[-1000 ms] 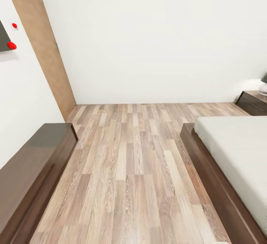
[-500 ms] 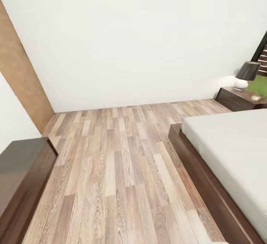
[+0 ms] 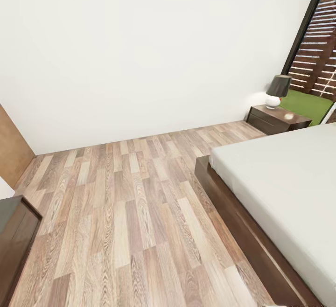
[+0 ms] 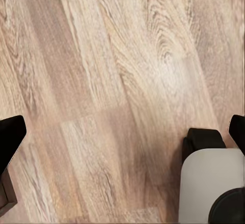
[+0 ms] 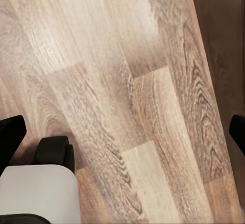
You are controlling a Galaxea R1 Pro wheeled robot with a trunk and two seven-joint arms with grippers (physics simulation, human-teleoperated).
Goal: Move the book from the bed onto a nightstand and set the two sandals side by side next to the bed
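Note:
The bed (image 3: 284,176) lies at the right of the head view, its pale-grey mattress on a dark-brown frame (image 3: 223,204). Beyond its far corner a dark nightstand (image 3: 276,119) stands against the white wall and carries a small lamp (image 3: 278,90). The book and the sandals are out of view. My left gripper (image 4: 122,132) hangs open over bare plank floor, black fingertips (image 4: 10,138) far apart with nothing between them. My right gripper (image 5: 122,132) is likewise open above the floor, beside a dark-brown strip (image 5: 224,35).
A long low dark cabinet (image 3: 13,234) stands at the left edge, with a brown door (image 3: 10,150) behind it. A black-framed window (image 3: 317,50) shows a slatted fence at the far right. Wood floor (image 3: 130,204) stretches between cabinet and bed. My base's wheels (image 4: 203,138) (image 5: 51,151) show in the wrist views.
The head camera has swung to the right: the cabinet and door slid toward the left edge, while the nightstand and lamp came fully into the picture and the window came into view. Nothing in the room moved.

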